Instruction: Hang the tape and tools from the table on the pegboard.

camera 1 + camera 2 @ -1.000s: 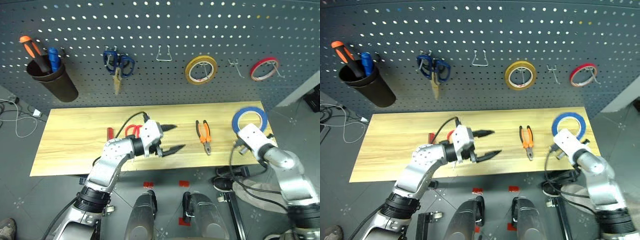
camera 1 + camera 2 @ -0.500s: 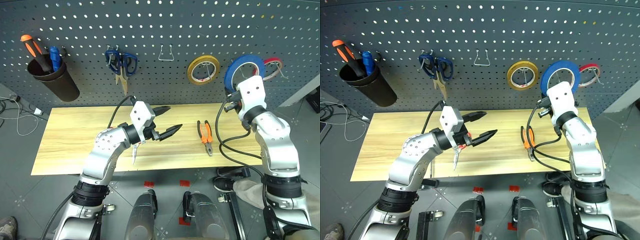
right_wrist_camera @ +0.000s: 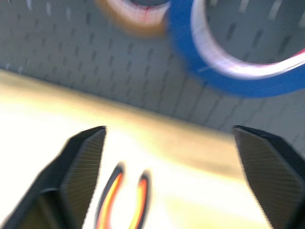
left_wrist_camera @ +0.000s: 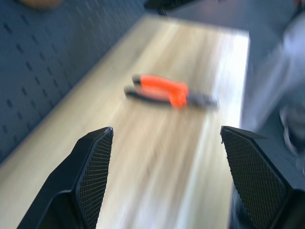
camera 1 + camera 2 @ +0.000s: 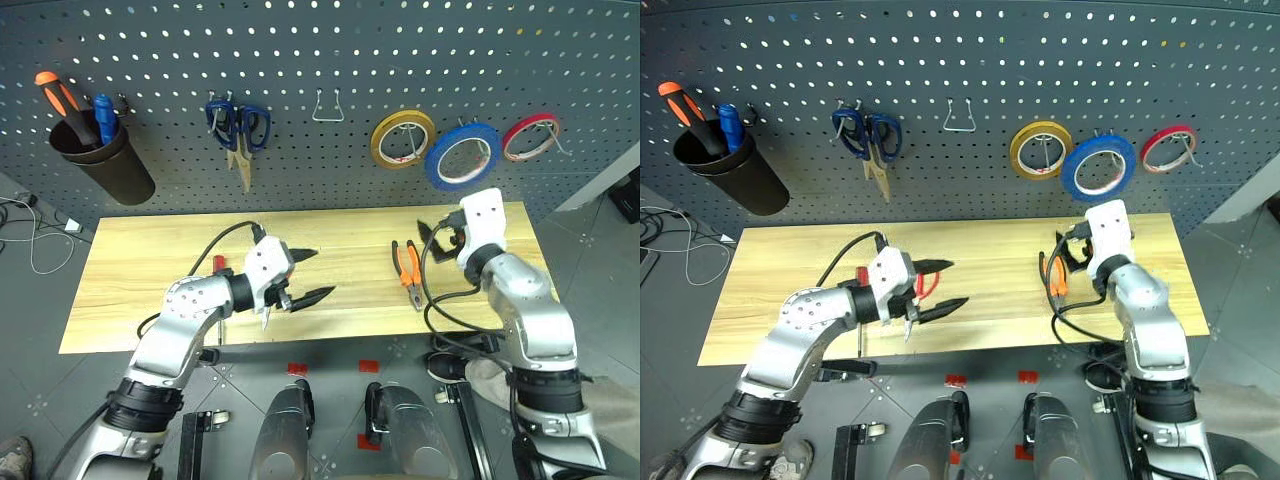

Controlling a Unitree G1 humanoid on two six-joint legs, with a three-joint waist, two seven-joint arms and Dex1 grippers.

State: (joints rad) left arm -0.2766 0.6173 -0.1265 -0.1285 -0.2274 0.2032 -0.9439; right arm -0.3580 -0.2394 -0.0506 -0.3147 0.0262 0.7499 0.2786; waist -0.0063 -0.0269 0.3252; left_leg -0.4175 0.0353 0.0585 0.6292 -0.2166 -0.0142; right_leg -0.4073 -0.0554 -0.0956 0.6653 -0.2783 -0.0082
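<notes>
Since a second ago the blue tape (image 5: 461, 156) went from the table (image 5: 150, 270) onto the pegboard (image 5: 300, 60), both grippers are wide open and empty, and the ring may slip off if hooked shallowly.

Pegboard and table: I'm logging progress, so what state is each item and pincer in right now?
Blue tape: hanging on the pegboard.
Pliers: lying on the table.
Red-handled scissors: on the table, partly hidden.
Left pincer: open, empty.
Right pincer: open, empty.
</notes>
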